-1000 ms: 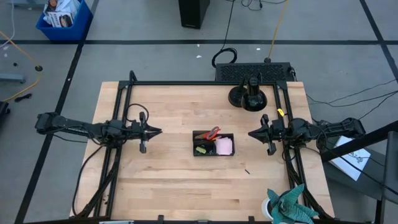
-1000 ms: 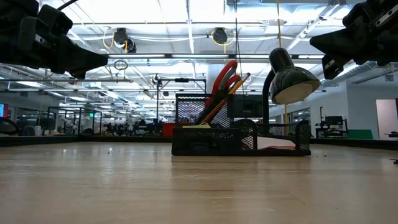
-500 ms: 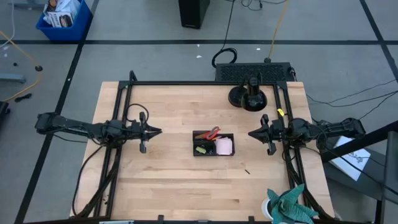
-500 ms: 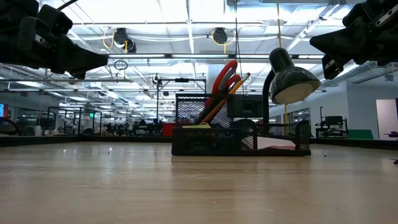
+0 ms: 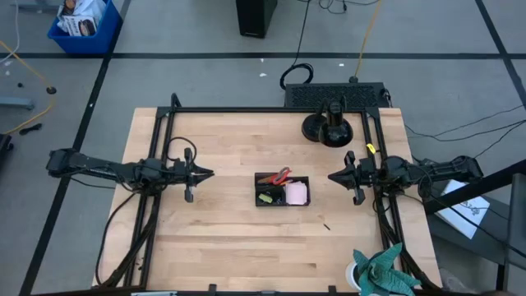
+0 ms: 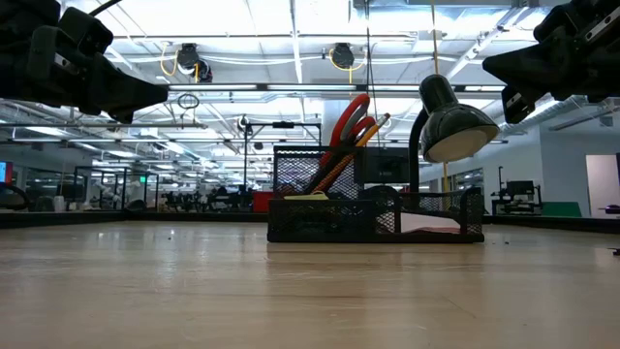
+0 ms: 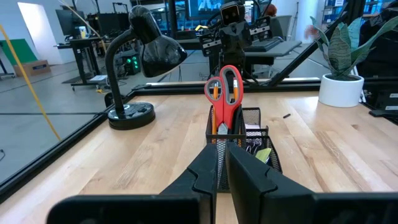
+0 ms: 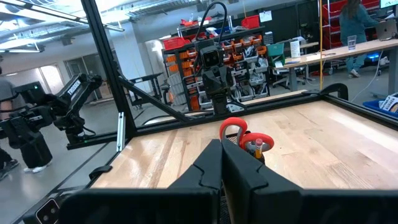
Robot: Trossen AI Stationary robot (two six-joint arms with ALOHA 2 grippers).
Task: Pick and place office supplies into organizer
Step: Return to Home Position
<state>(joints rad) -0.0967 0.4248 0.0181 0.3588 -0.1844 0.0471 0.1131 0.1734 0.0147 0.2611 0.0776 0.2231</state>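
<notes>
One black lamp stands beyond the organizer.

Grey taped floor; blue bin; bright ceiling lights

Black wire-mesh organizer, matt wooden table

Black desk lamp, potted plant
</notes>
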